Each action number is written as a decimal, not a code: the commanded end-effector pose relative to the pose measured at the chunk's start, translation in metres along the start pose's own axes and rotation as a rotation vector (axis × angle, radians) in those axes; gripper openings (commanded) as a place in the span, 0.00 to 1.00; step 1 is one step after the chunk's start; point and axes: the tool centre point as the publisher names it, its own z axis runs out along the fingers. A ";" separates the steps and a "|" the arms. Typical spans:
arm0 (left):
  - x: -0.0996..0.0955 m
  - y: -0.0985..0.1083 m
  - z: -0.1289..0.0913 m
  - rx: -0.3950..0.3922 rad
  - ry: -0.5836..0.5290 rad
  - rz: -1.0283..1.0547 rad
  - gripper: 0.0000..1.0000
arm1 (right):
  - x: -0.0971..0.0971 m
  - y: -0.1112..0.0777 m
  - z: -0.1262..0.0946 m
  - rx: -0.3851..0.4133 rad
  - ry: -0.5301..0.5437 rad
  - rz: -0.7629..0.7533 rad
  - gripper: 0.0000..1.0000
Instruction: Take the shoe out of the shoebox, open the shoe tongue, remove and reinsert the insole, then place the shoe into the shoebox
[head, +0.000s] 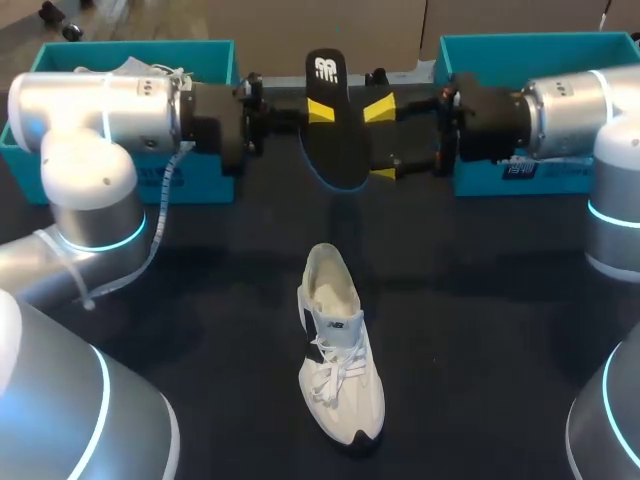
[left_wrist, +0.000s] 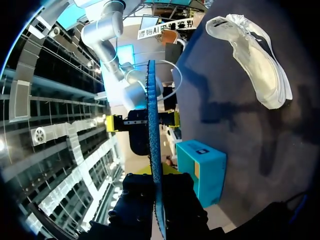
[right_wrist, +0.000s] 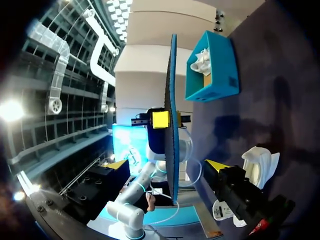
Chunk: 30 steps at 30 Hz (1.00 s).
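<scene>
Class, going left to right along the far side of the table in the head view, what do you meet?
Left teal shoebox, left end effector, black insole, right end effector, right teal shoebox.

The flat, matte black table (head: 500, 300) spreads under everything, with soft shadows lying across its surface. Crumpled white packing paper (head: 135, 68) sits bunched inside the teal cardboard box (head: 60, 55) at the table's far left corner (its folds poke just above the rim). From the right wrist view, the paper is heaped towards one end of that box.
</scene>
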 end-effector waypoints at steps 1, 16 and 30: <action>0.002 -0.002 0.004 -0.005 -0.009 0.006 0.00 | -0.001 0.005 0.009 0.010 -0.006 -0.006 0.73; -0.003 -0.008 0.011 0.019 -0.020 0.023 0.00 | -0.009 0.008 0.020 0.053 -0.046 -0.013 0.47; -0.005 -0.012 0.015 0.026 -0.030 0.027 0.00 | -0.010 0.005 0.020 0.062 -0.049 -0.022 0.37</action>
